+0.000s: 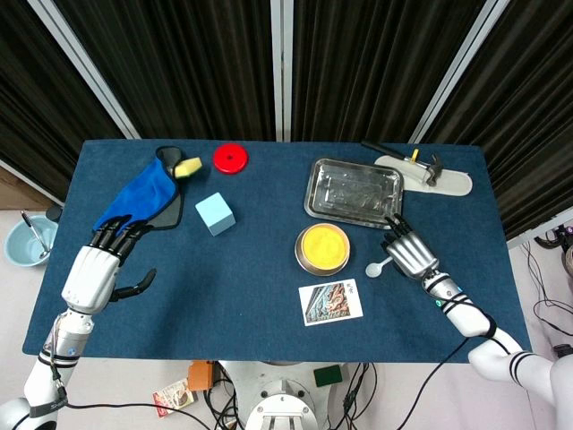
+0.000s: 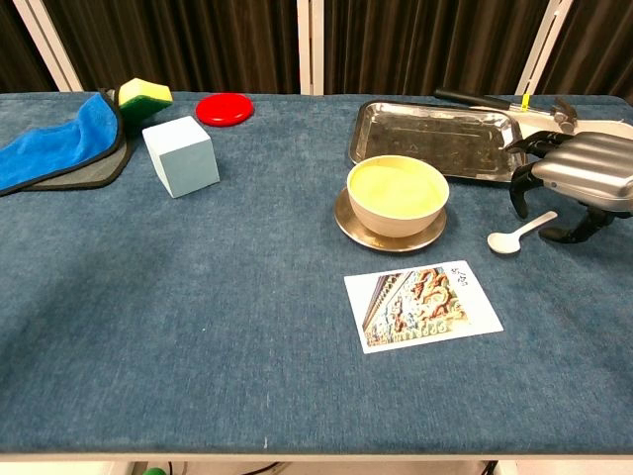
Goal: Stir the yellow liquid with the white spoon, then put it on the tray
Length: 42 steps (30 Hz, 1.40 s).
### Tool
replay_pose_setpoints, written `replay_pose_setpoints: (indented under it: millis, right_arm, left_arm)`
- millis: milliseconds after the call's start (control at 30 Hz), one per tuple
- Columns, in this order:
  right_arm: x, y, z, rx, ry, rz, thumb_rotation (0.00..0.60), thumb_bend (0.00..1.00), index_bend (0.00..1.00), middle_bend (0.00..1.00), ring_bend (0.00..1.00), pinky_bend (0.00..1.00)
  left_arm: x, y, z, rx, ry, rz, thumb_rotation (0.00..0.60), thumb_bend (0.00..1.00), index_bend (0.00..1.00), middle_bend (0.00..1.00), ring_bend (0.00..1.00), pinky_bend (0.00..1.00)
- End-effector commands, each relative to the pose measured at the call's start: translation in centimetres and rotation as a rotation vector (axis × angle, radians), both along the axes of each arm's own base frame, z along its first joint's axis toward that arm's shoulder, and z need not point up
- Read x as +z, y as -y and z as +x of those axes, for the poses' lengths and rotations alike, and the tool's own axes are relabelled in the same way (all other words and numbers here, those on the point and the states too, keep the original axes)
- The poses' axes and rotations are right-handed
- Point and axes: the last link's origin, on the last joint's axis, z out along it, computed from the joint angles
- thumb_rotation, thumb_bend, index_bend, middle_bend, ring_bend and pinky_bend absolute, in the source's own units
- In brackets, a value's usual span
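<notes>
The small white plastic spoon (image 2: 517, 235) lies on the cloth just right of the tan bowl of yellow liquid (image 2: 397, 195), handle angled away from the bowl. The right hand (image 2: 575, 180) hovers over the handle end, fingers apart and empty, far nearer than the left hand (image 1: 97, 269), also spread and empty

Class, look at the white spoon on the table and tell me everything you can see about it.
The white spoon is small and plain, looks like plastic or ceramic, with a round bowl and a short straight handle. It lies flat on the blue cloth-covered table, bowl towards the yellow liquid's bowl, handle angled away to the right. It sits apart from that bowl and outside the metal tray. The right hand hovers over the handle end with curled fingers; no grip shows.
</notes>
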Motion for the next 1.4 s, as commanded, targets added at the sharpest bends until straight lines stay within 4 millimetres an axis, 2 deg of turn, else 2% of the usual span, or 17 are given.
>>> replay_pose_setpoints:
  millis: [33,467,600,867,1000,1167,1267,1400]
  right_arm:
    - [-0.4,0.2,-0.1,0.001,0.009,0.001,0.600,0.36,0.50,0.33,0.03,0.03]
    - [-0.6,0.5,-0.3,-0.002,0.005,0.002,0.600,0.37,0.55,0.34,0.03,0.03]
    - [-0.6,0.5,-0.4,-0.002,0.000,0.001,0.600,0.38,0.56,0.34,0.03,0.03]
    - [-0.4,0.3,-0.4,0.003,0.001,-0.008,0.600,0.38,0.59,0.35,0.03,0.03]
    - [0.0,0.2,-0.2,0.007,0.023,-0.023,0.600,0.39,0.59,0.35,0.03,0.03]
    - [0.7,0.2,0.0,0.000,0.070,-0.047,0.600,0.42,0.61,0.40,0.07,0.04]
    - [0.9,0.2,0.0,-0.003,0.089,-0.056,0.600,0.43,0.62,0.44,0.08,0.05]
    - [1.3,0.3,0.1,-0.005,0.112,-0.068,0.600,0.44,0.63,0.49,0.11,0.07]
  left_arm:
    - [0.0,0.0,0.0,0.001,0.000,-0.001,0.423,0.29,0.19,0.17,0.10,0.14]
    - [-0.1,-0.1,-0.2,0.003,-0.001,-0.001,0.414,0.29,0.19,0.17,0.10,0.14]
    - [-0.1,0.0,-0.2,0.003,-0.002,-0.001,0.432,0.29,0.19,0.17,0.10,0.14]
    - [-0.1,0.0,-0.4,0.001,0.001,-0.003,0.417,0.29,0.19,0.17,0.10,0.14]
    - [-0.1,0.0,-0.4,-0.001,0.000,-0.004,0.433,0.29,0.19,0.17,0.10,0.13]
    - [-0.2,-0.1,-0.3,-0.006,-0.001,-0.006,0.408,0.29,0.19,0.17,0.10,0.13]
    - [-0.2,-0.1,-0.2,-0.008,-0.004,-0.007,0.426,0.29,0.19,0.17,0.10,0.13]
    - [-0.2,-0.1,-0.2,-0.009,-0.007,-0.007,0.418,0.29,0.19,0.17,0.10,0.14]
